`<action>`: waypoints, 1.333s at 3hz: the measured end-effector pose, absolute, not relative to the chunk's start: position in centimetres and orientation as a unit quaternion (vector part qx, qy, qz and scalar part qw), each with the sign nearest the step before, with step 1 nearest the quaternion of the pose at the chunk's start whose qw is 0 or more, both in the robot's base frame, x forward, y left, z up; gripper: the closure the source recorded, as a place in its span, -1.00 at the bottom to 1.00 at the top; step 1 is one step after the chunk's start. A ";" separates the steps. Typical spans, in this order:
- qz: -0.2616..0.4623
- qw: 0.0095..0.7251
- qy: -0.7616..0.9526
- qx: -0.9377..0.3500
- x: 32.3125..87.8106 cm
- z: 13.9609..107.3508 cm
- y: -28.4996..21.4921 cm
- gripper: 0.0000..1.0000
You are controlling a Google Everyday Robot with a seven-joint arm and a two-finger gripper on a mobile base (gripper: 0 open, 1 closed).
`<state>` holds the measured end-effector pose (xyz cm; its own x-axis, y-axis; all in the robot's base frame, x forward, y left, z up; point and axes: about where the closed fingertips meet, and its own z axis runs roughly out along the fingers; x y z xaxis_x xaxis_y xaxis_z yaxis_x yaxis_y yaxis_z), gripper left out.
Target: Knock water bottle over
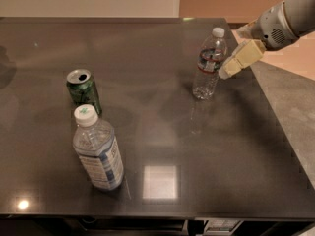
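The water bottle is slim, clear and ribbed, with a white cap and a dark label band edged in red. It stands upright on the dark table toward the back right. My gripper comes in from the upper right on a grey and white arm. Its pale yellow tip sits just right of the bottle's middle, touching or almost touching it.
A green soda can stands upright at the left middle. A wider clear bottle with a pale blue-white label stands in front of it near the table's front edge. The table's right edge runs close behind the gripper, with grey floor beyond.
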<state>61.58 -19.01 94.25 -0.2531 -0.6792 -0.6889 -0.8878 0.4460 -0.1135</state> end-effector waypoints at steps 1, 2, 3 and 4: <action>0.185 0.359 0.766 -0.500 62.2 93.9 -17.6 -1.00; 0.200 0.366 0.758 -0.502 62.3 93.5 -16.4 -0.74; 0.206 0.371 0.756 -0.498 62.4 92.9 -15.7 -0.27; 0.212 0.377 0.753 -0.495 62.4 92.9 -15.4 0.20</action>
<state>62.44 -15.38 92.88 -0.2256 -0.5864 -0.7779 -0.9064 0.4191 -0.0531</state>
